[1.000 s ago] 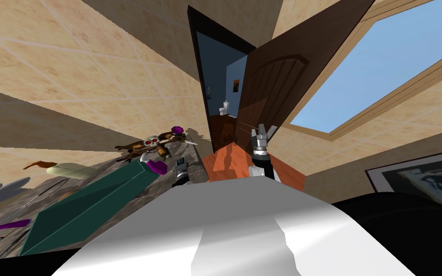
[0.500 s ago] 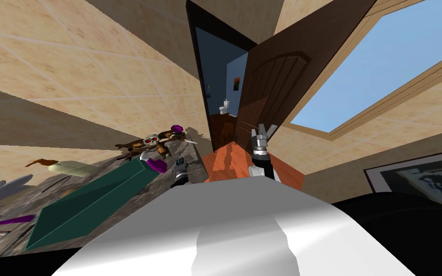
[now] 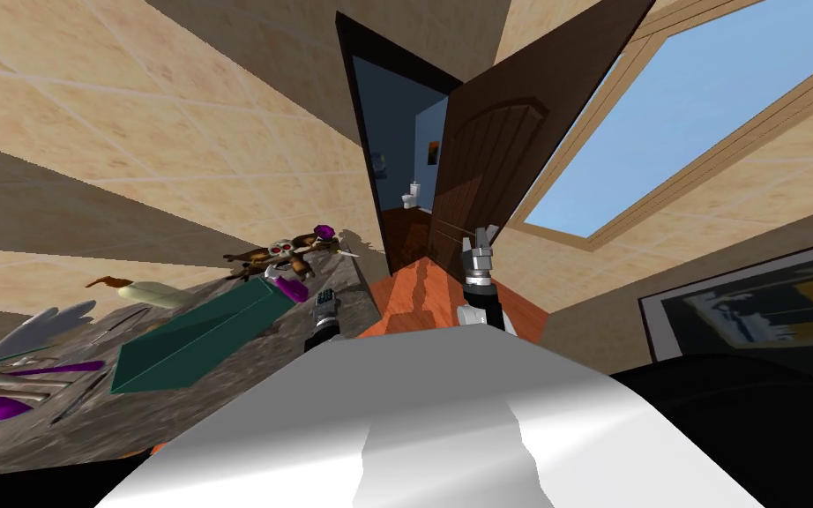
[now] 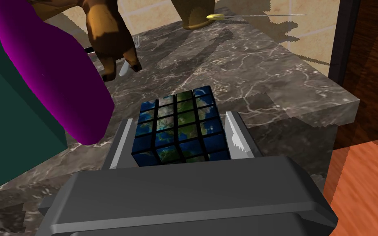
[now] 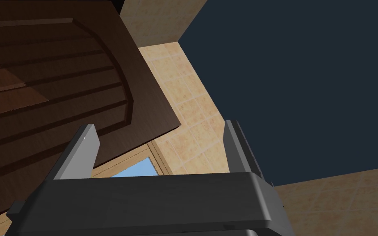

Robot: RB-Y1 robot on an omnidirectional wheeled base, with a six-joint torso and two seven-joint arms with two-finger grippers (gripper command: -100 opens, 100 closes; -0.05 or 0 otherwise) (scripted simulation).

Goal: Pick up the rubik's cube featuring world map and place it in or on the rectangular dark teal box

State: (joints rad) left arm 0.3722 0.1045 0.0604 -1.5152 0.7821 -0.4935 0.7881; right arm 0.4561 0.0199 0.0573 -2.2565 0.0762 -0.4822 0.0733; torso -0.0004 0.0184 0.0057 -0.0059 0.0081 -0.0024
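Along the left of the head view, the dark teal box (image 3: 197,339) lies on the marble counter (image 3: 87,414), with nothing resting on the top face that shows. A purple rounded thing (image 4: 48,69) leans over the end of the box nearest the working hand. Next comes the world-map cube (image 4: 178,131), held in the left gripper (image 4: 178,119), whose two blades press against its opposite sides. The box is at about eight o'clock from this gripper in the head view. The pick-up looks made, though the gripper's body hides the cube's underside, so I cannot tell whether it is clear of the marble. Carrying it past the purple thing and setting it on the box remain. At about two o'clock, the right gripper (image 5: 159,125) hangs spread and empty.
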